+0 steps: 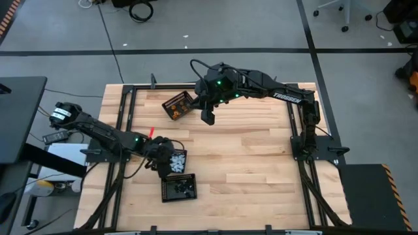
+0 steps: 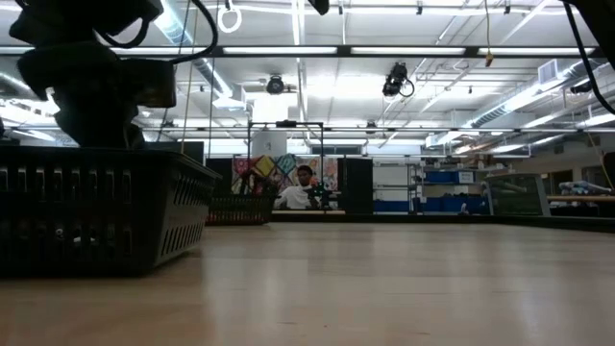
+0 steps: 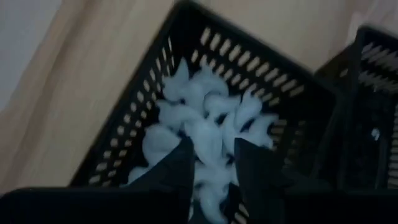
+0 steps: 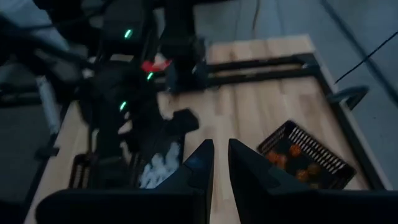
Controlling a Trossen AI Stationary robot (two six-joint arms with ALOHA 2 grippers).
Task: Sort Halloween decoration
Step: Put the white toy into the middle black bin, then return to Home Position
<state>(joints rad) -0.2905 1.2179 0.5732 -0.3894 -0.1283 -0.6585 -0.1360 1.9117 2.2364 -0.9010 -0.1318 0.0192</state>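
Three black rectangular mesh baskets are seen from above on the pale wooden worktop [image 1: 248,156]. One basket [image 1: 179,106], at about eleven o'clock from the worktop's centre, holds small rounded orange toy pieces [image 4: 292,155]. A second basket [image 1: 175,161], at about eight o'clock, holds a heap of small white toy pieces [image 3: 205,124]. A third basket [image 1: 179,188], touching or just beside the second at its six o'clock side, holds small black toy pieces [image 1: 185,189].

The left gripper [image 3: 214,163] is held just above the white heap, its two dark fingers parted by a narrow gap with white pieces showing between and below them; nothing can be seen held. Every white piece thus lies close to this gripper, inside the basket, so any coming move there is judged to be a short one.

The right gripper [image 4: 221,163] hangs over bare worktop just beside the orange basket, at its four o'clock side, fingers close together with a thin slit between them and nothing seen clamped. No loose pieces can be made out on the worktop.
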